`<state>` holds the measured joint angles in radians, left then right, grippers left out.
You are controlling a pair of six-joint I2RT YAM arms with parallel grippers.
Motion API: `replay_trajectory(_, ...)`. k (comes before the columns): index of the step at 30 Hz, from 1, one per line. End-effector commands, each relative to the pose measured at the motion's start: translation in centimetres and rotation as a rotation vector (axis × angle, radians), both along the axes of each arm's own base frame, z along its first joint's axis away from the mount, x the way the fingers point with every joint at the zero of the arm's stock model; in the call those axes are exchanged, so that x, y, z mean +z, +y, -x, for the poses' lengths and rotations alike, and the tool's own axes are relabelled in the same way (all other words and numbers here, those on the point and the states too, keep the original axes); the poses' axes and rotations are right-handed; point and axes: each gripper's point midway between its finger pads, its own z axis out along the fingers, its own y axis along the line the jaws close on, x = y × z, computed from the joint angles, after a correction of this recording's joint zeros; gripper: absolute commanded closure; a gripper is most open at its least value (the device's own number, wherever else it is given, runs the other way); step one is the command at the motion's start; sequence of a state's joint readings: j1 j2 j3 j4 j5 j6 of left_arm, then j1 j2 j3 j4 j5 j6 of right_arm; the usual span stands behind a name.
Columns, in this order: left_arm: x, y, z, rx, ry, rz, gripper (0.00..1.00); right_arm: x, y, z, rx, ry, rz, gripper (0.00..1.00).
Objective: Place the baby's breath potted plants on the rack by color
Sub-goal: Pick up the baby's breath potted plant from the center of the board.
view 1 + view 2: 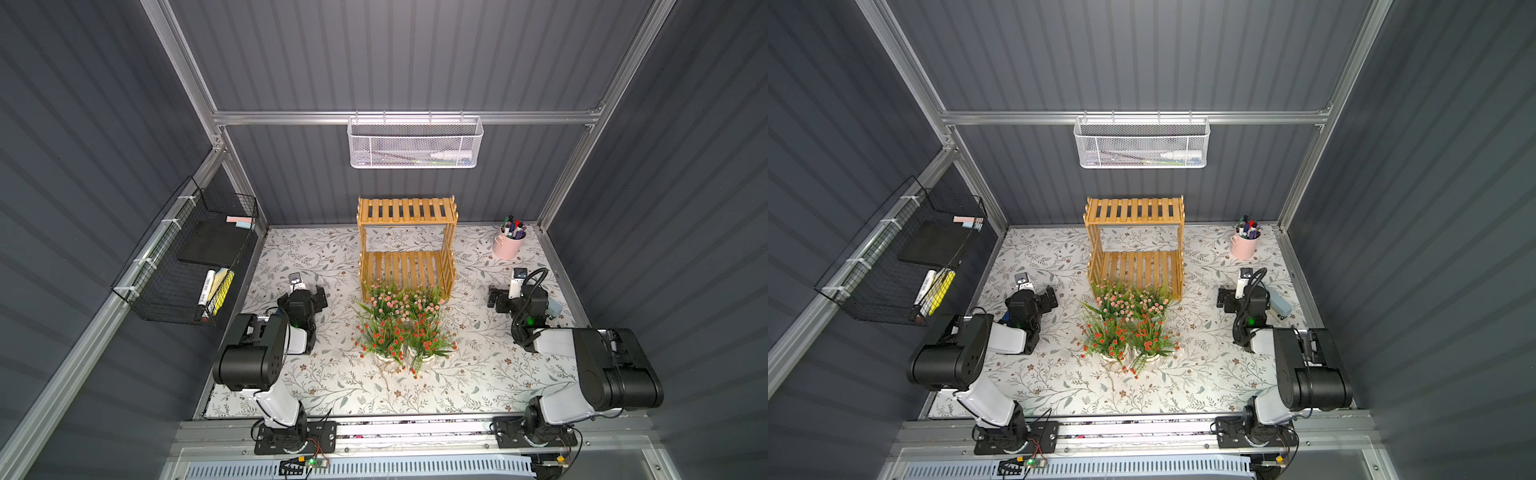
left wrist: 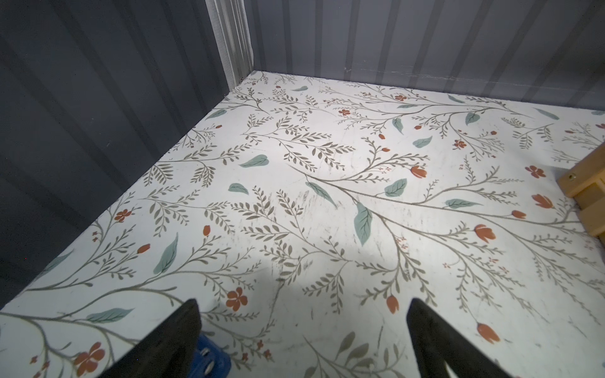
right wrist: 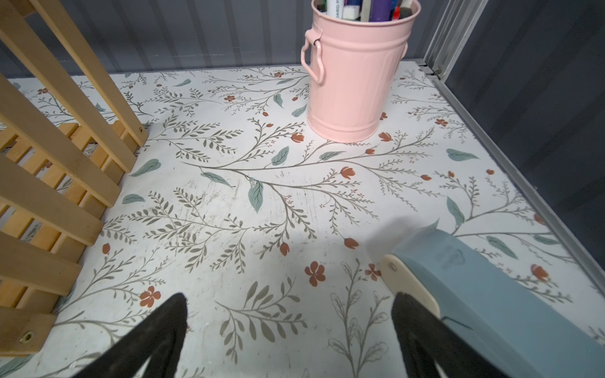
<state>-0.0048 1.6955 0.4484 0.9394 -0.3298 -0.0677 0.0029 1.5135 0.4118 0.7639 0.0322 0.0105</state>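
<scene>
Four baby's breath potted plants (image 1: 399,328), small fakes with green spiky leaves in white ribbed pots, stand bunched together on the bench (image 1: 316,386), which is covered in floral paper. They sit just in front of the two-tier stepped rack of honey-yellow wooden slats (image 1: 406,266), and all four are on the bench, not on the rack. The pink-blossomed pair (image 1: 384,297) is nearer the rack, its leaves reaching the lower step. The red-blossomed pair (image 1: 384,334) is in front of it, nearer the arms. The foliage of all four mingles.

The left tool (image 1: 320,296) is low over the bench, well to the left of the plants. In the left wrist view its black jaws are spread wide, with only patterned paper between them (image 2: 302,304). A small blue object (image 2: 209,355) shows by one finger, and a corner of the rack shows at the edge.

The right tool (image 1: 495,297) is on the other side, apart from the plants, with its jaws likewise spread and holding nothing (image 3: 288,299). A blue-grey stapler-like object with a cream end (image 3: 474,294) lies close against one finger; I cannot tell whether they touch. Beyond it, near the back corner, stands a pink metal bucket of markers (image 3: 350,85).

A white mesh basket (image 1: 415,143) hangs on the back wall, and a black wire basket (image 1: 187,257) on the left wall.
</scene>
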Motion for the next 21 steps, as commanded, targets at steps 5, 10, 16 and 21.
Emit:
replay_trajectory(5,3.4,1.9,-2.5,0.128,0.188,0.001,0.0,5.2,-0.8,0.8,-0.055,-0.068,0.001,0.01)
replay_trajectory(10,6.4,1.9,-2.8,0.16,0.146,0.061,0.01,9.5,-2.7,2.1,-0.197,-0.107,-0.122,0.01)
replay_trajectory(16,9.2,1.0,-1.4,0.168,0.2,0.146,0.01,11.3,0.9,3.4,-0.058,0.008,-0.225,0.01)
replay_trajectory(21,10.9,-1.9,0.6,0.114,0.243,0.198,0.01,11.3,6.5,7.2,0.078,0.131,-0.135,0.01)
